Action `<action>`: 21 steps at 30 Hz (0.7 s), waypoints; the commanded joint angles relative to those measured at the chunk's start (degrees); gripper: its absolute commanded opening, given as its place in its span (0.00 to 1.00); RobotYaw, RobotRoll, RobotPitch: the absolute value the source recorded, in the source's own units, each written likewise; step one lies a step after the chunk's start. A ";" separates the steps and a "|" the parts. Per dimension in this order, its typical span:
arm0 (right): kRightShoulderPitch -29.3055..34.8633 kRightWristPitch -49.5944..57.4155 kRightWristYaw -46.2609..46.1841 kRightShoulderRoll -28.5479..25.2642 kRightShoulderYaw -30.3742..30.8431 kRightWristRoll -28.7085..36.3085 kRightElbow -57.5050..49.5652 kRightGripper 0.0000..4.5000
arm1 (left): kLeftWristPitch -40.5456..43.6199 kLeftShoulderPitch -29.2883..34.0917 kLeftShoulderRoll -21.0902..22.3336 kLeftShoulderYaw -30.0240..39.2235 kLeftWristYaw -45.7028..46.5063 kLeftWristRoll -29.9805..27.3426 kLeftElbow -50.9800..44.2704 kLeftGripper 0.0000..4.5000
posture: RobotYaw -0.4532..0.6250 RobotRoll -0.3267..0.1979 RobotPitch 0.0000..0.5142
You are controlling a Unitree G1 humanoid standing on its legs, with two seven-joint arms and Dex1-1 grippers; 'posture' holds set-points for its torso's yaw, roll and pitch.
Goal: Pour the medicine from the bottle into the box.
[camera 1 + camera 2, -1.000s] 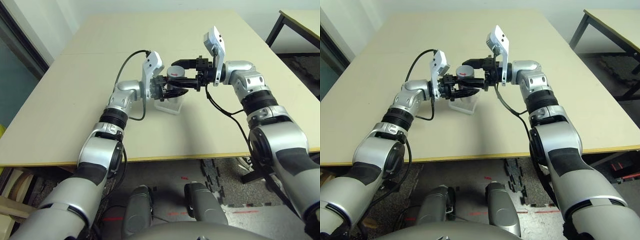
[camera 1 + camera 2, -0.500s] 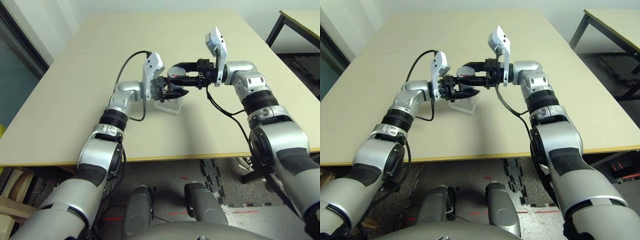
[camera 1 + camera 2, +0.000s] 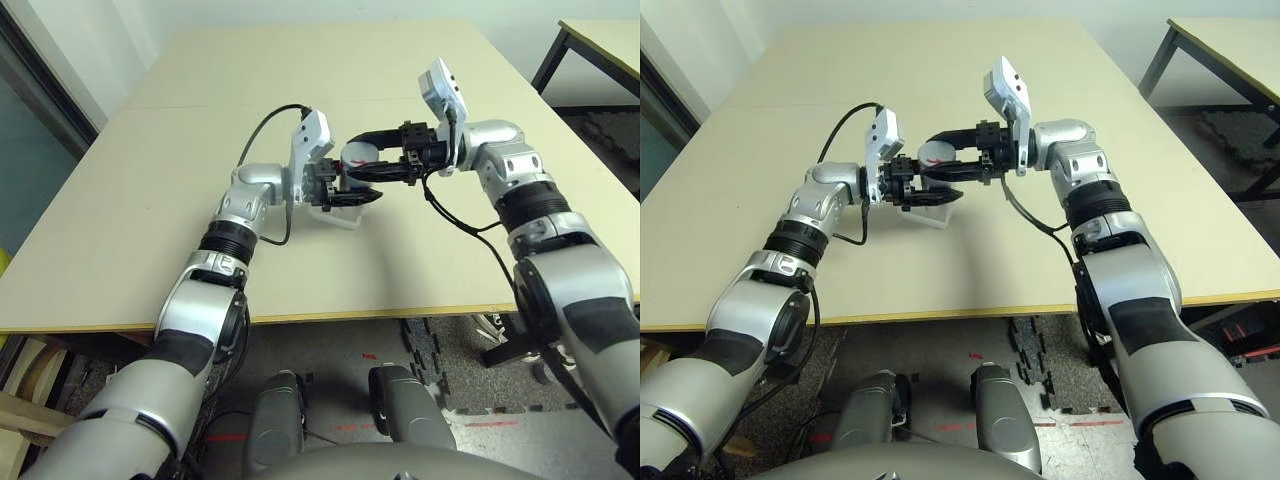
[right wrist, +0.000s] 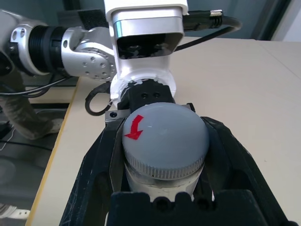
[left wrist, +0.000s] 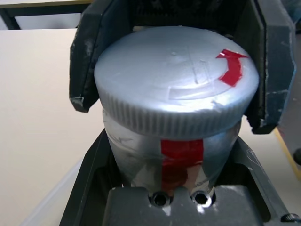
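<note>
We've got the bottle (image 5: 181, 155) clamped by its body in our left gripper (image 3: 345, 192) and the cap (image 4: 164, 140) pinched in our right gripper (image 3: 362, 167), both held mid-air just above the box (image 3: 338, 214) near the table (image 3: 150, 180) centre; cap's on, so the medicine is sealed inside w/ nothing poured yet. Risks as we see them: if the left grip's too light the whole bottle spins w/ the cap and nothing loosens, and if the cap pops free abruptly w/ the bottle tilted, pills could scatter past the box or the bottle could drop and knock it away.
</note>
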 commanded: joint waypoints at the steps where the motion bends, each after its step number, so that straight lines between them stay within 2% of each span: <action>1: -0.27 -4.34 8.17 1.89 7.81 2.90 -5.38 0.58 | 3.21 0.04 0.95 1.37 1.34 -1.59 0.72 0.60 | 0.27 0.62 0.10; 6: -1.06 -5.11 8.17 2.01 10.10 5.19 -4.64 0.58 | 3.84 0.67 1.26 1.49 1.00 -1.78 -0.30 0.60 | 0.27 0.62 0.10; 10: -1.80 -5.72 8.17 3.02 8.90 4.62 -2.31 0.58 | 3.98 0.85 1.42 1.47 1.09 -1.84 -0.52 0.60 | 0.27 0.62 0.10; 15: -2.07 -4.78 8.17 4.15 6.32 3.37 0.16 0.97 | 4.44 1.16 1.58 1.19 1.10 -2.26 -1.08 0.60 | 0.27 0.62 0.11; 16: -2.05 -4.71 8.17 4.28 5.80 3.06 0.66 0.99 | 4.53 1.20 1.59 1.13 1.11 -2.36 -1.14 0.60 | 0.27 0.62 0.11; 21: -2.11 -4.37 8.17 4.61 4.05 2.10 2.27 1.00 | 5.01 1.64 1.34 0.80 1.06 -2.67 -1.94 0.60 | 0.27 0.62 0.12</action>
